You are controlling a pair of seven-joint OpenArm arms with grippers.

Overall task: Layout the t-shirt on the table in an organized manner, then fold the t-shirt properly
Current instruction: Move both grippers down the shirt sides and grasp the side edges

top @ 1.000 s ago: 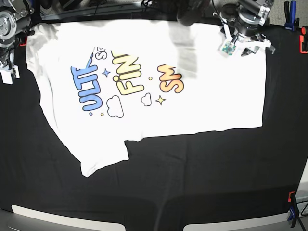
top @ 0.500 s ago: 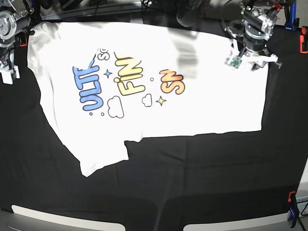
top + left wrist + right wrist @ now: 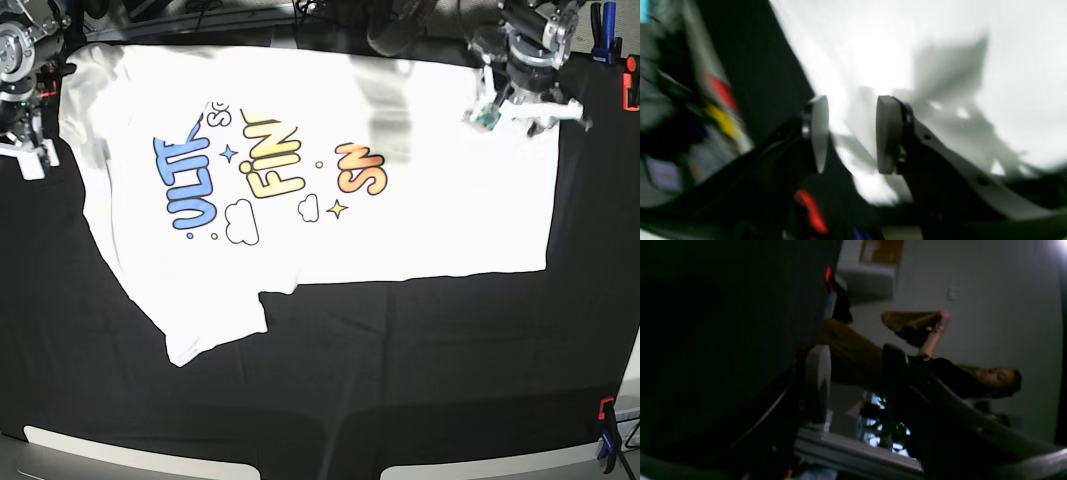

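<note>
The t-shirt [image 3: 310,190], thin, limp cotton on the table [image 3: 420,380], wants pinching at hem corners; left end effector [image 3: 850,133] and right end effector [image 3: 853,383] both stand apart, empty

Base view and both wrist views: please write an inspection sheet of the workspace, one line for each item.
Surface: table under black cloth.
Job's things: t-shirt spread print-up, far top edge folded over the letters, one sleeve towards the near side.
Clutter: nothing seen.
Grippers: left pincer open, empty, above the shirt's edge; right pincer open, empty, off the shirt.
Cables: dark cables behind the far edge.
Surroundings: clamps at the edges; a person beyond the table.
</note>
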